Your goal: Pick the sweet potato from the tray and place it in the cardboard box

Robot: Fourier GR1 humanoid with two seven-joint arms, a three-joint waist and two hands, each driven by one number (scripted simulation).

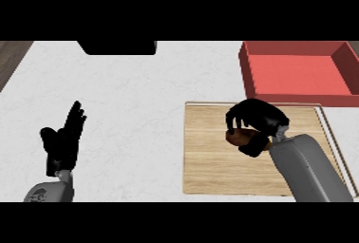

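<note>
My right hand [256, 121] hangs over the upper middle of the wooden tray [210, 166], its fingers and thumb curled round the brown-orange sweet potato [240, 136], of which only a small part shows below the fingers. The red open box [298, 71] stands just beyond the tray at the back right, with nothing visible inside it. My left hand [63, 142] rests open at the left, fingers straight and pointing up, far from the tray.
A black object [117, 47] sits at the counter's far edge, left of centre. A dark wooden strip [10, 59] shows at the far left beyond the white counter [133, 109].
</note>
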